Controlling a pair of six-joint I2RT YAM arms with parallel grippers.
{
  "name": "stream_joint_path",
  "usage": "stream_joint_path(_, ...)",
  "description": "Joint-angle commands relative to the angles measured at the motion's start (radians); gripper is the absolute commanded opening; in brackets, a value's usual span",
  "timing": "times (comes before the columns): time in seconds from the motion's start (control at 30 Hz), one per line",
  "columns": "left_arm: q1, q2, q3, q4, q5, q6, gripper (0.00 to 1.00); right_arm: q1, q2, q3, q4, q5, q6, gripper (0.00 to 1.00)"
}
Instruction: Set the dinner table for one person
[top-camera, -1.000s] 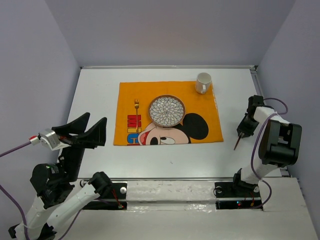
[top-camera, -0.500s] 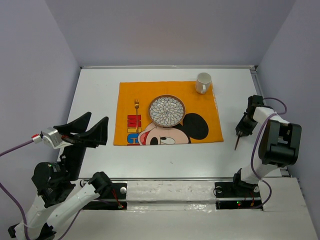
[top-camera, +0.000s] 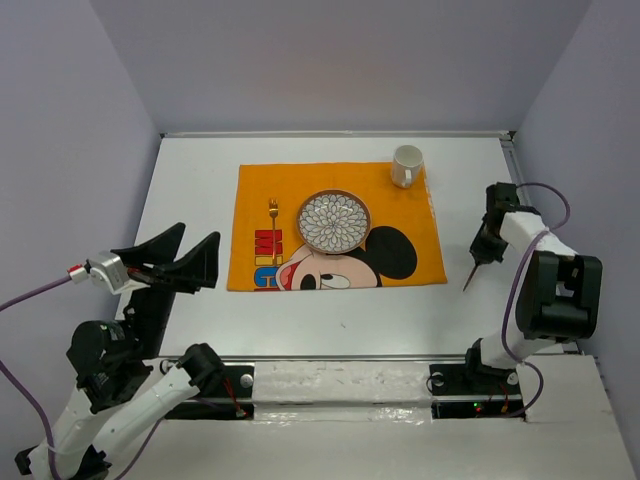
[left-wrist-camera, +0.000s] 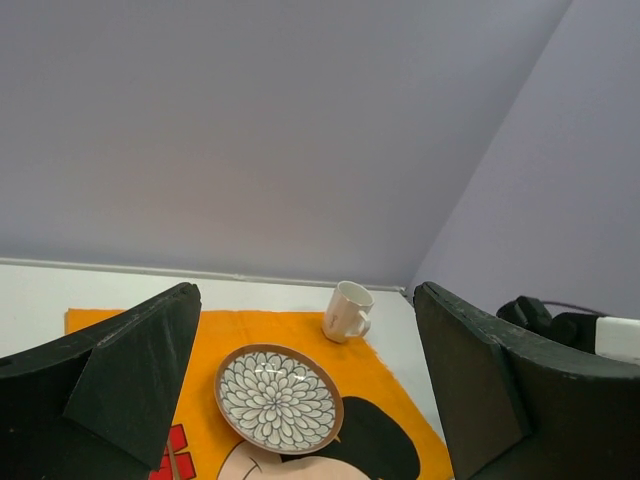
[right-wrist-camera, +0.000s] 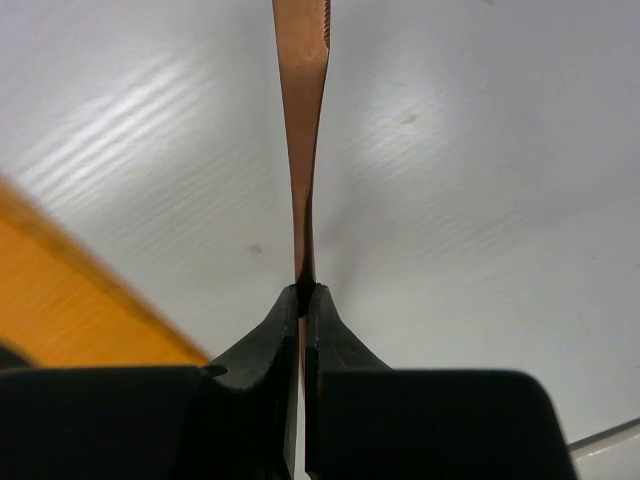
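On the white dinner table (top-camera: 190, 190) lies an orange Mickey Mouse placemat (top-camera: 255, 190). On it are a patterned plate (top-camera: 334, 221), a gold fork (top-camera: 273, 222) left of the plate, and a white mug (top-camera: 406, 166) at the mat's far right corner. My right gripper (top-camera: 482, 250) is shut on a copper knife (top-camera: 470, 277) and holds it over the bare table right of the mat; the blade shows in the right wrist view (right-wrist-camera: 302, 120). My left gripper (top-camera: 165, 262) is open and empty, raised near the table's left front. The left wrist view shows the plate (left-wrist-camera: 278, 398) and mug (left-wrist-camera: 346, 311).
Grey walls close the table on three sides. A metal rail (top-camera: 340, 357) runs along the near edge by the arm bases. The mat's right edge (right-wrist-camera: 70, 300) lies just left of the right gripper.
The right gripper has moved away from the near edge and slightly left with the knife. The left gripper has shifted slightly.
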Motion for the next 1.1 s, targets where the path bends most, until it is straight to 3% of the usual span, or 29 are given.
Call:
stream_joint_path(0.0,-0.004,0.053,-0.008,0.046,-0.017,0.027,0.99,0.164,-0.111,0.126,-0.027,0.063,-0.032,0.0)
stream_joint_path(0.23,0.002,0.105,-0.011,0.043,-0.043,0.035,0.99,0.43,-0.051,0.226,0.056,-0.092,0.028,0.0)
stream_joint_path(0.43,0.022,0.157,-0.011,0.042,-0.057,0.043,0.99,0.594,0.096,0.301,0.151,-0.166,0.054,0.0)
stream_joint_path(0.73,0.068,0.22,-0.013,0.045,-0.044,0.043,0.99,0.595,0.297,0.417,0.217,-0.134,0.036,0.0)
stream_joint_path(1.07,0.106,0.263,-0.011,0.046,-0.025,0.038,0.99,0.562,0.334,0.447,0.203,-0.094,0.008,0.0)
